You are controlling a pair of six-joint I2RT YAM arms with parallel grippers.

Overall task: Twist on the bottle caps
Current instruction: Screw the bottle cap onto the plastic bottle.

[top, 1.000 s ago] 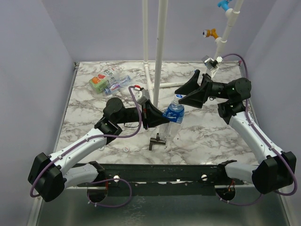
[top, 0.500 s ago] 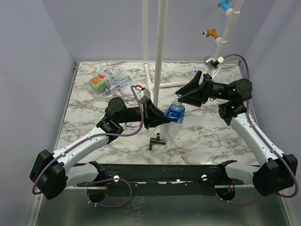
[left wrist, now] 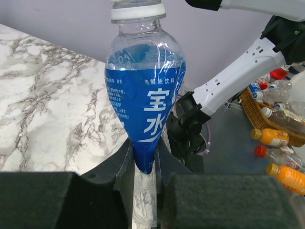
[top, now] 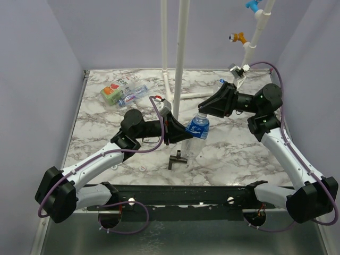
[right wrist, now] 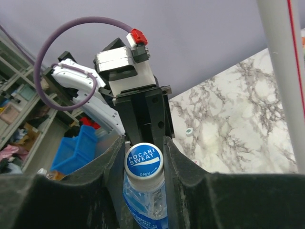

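The top camera is fixed above and behind the two arms. It looks down and forward over the whole counter [top: 106, 143], from far, with the left arm [top: 101, 159] on its left side and the right arm [top: 287, 149] on its right.

The left wrist camera sits just behind the left end effector [left wrist: 144, 160]. It looks along the fingers, very near to the bottle [left wrist: 143, 95], toward the right arm.

The right wrist camera sits behind the right end effector [right wrist: 144, 152] and looks straight onto the cap [right wrist: 144, 160], toward the left arm.

The two wrist views face each other. All three views share the bottle.
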